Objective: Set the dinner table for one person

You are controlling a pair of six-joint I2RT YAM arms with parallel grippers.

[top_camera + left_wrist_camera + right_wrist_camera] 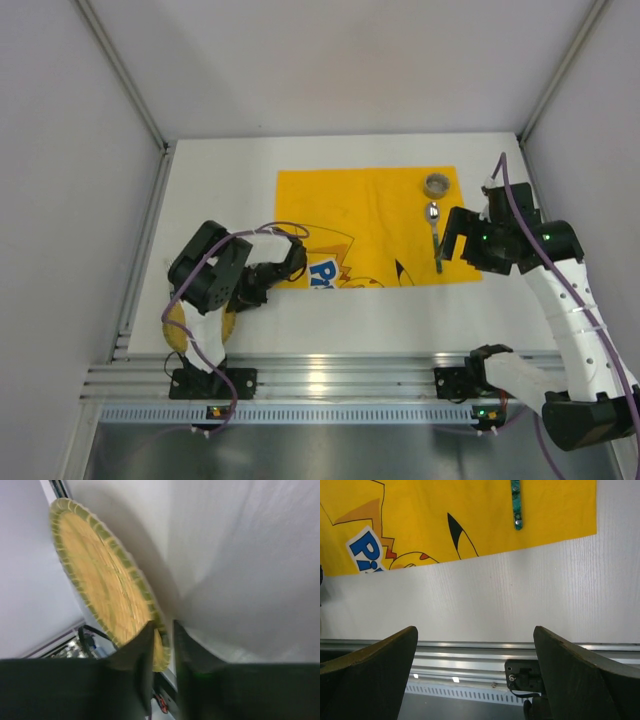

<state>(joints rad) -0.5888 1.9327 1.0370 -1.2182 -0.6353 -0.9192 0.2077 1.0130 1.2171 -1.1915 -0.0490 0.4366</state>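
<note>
Left fingers [141, 677] clamped the plate [100, 582] at its rim, left of the placemat [360, 205]. Right fingers [370, 672] hung wide apart by its right edge.

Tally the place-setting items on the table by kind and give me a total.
Yellow placemat: 1
Spoon: 1
Fork: 1
Small round cup: 1
Woven plate: 1
Total on the dinner table: 5
</note>
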